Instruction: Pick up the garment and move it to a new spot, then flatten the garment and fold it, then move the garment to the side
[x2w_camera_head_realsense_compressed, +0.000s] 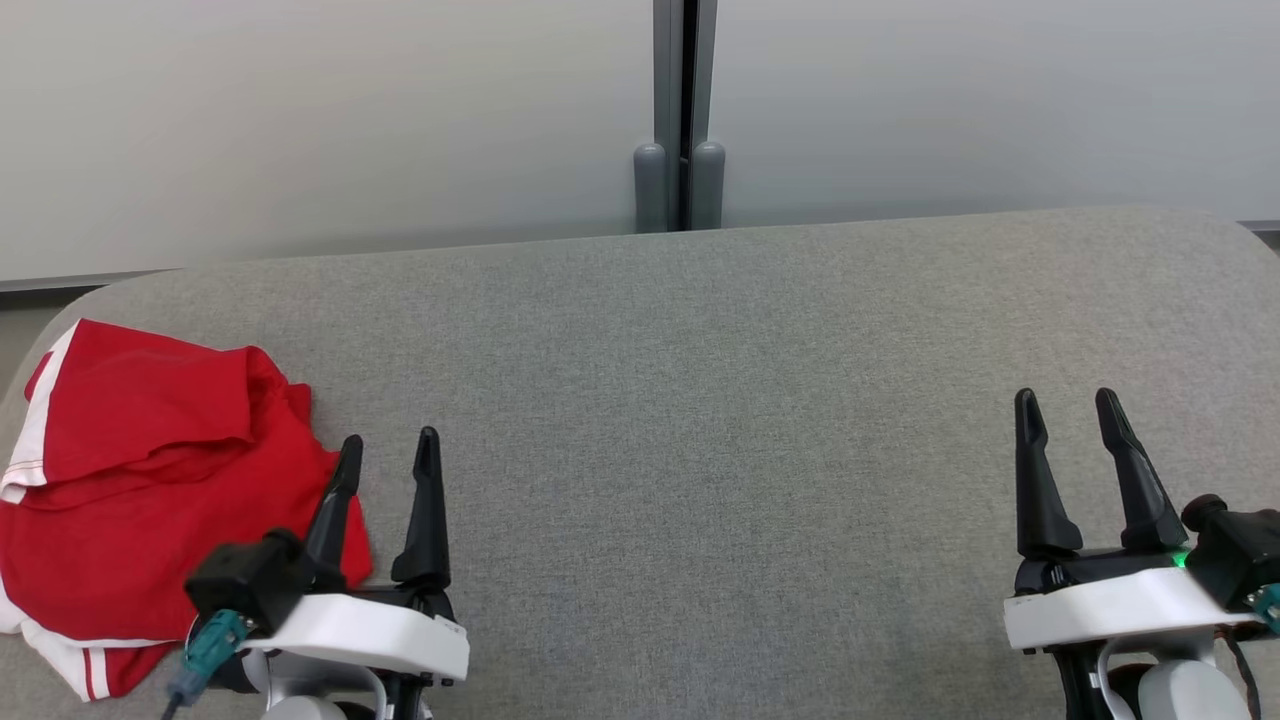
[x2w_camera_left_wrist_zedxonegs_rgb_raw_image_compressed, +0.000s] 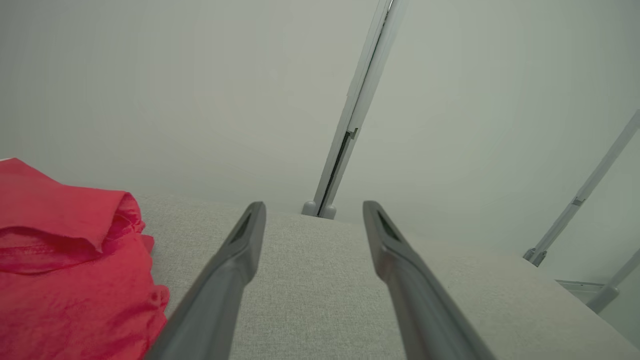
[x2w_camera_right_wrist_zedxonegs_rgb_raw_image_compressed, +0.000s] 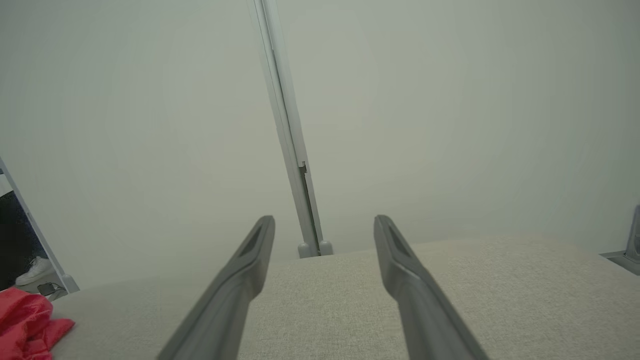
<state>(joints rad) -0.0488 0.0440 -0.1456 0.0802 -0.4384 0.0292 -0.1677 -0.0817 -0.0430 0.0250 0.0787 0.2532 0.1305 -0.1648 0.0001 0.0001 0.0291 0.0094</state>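
Observation:
The garment (x2w_camera_head_realsense_compressed: 150, 480) is red with white trim and lies loosely folded at the near left corner of the grey padded table (x2w_camera_head_realsense_compressed: 700, 400). My left gripper (x2w_camera_head_realsense_compressed: 388, 450) hovers just right of it, open with nothing between its fingers; its left finger overlaps the cloth's right edge in the head view. The left wrist view has the garment (x2w_camera_left_wrist_zedxonegs_rgb_raw_image_compressed: 70, 270) at lower left, beside the left gripper (x2w_camera_left_wrist_zedxonegs_rgb_raw_image_compressed: 312, 210). My right gripper (x2w_camera_head_realsense_compressed: 1068, 405) stands open and empty at the near right. In the right wrist view the right gripper (x2w_camera_right_wrist_zedxonegs_rgb_raw_image_compressed: 325, 222) points across the table, and the garment (x2w_camera_right_wrist_zedxonegs_rgb_raw_image_compressed: 25, 322) is far left.
A pale partition wall (x2w_camera_head_realsense_compressed: 350, 120) with a grey upright post (x2w_camera_head_realsense_compressed: 680, 120) runs behind the table's far edge. A white shoe (x2w_camera_right_wrist_zedxonegs_rgb_raw_image_compressed: 32, 270) and a dark gap show past a panel edge at the far left of the right wrist view.

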